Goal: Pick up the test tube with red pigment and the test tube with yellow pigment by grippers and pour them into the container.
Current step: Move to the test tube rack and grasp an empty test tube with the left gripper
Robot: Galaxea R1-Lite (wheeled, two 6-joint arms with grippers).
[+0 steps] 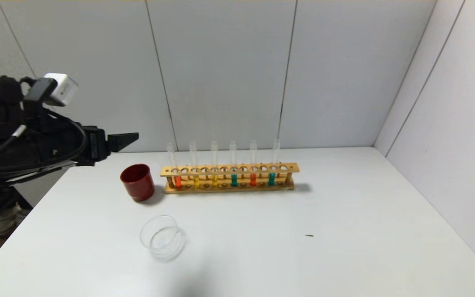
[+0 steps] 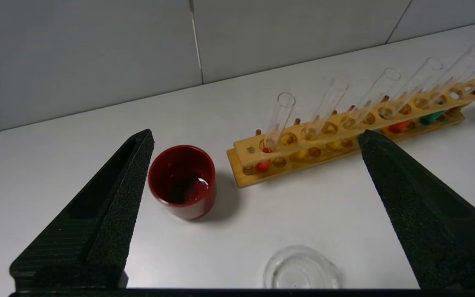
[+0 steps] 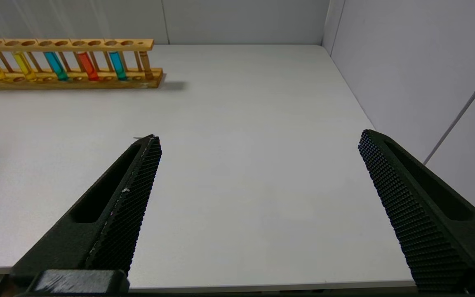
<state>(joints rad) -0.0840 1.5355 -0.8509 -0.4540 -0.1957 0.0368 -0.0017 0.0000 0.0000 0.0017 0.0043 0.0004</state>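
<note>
The left gripper (image 1: 124, 140) hangs raised over the left rear corner of the table (image 1: 344, 231), its fingers spread wide with nothing between them, and from its wrist camera the wooden rack (image 2: 344, 136) lies ahead and below, slanting off toward the right. The test tube with red pigment (image 1: 176, 175) stands upright in the rack's leftmost filled hole, nearest this gripper; its long axis is vertical, so a grasp would have to close on the bare glass above the rack's top bar. Two holes along stands the test tube with yellow pigment (image 1: 196, 178), also upright, with a second yellow tube (image 1: 215, 177) beside it, then teal (image 1: 233, 178), another orange-red (image 1: 253, 177) and teal (image 1: 271, 177). The right gripper (image 3: 258, 140) is outside the head view; its own camera shows its fingers equally wide apart and empty over the bare right side of the table, the rack well off toward the left — so the left arm looks the nearer one for the first pick. The container (image 1: 162, 237) sits empty on the near side, in front of the rack's left end. The dark red cup (image 2: 182, 181) stands just beside that end; it seems to hold a little liquid, though the glint may be only reflection.
</note>
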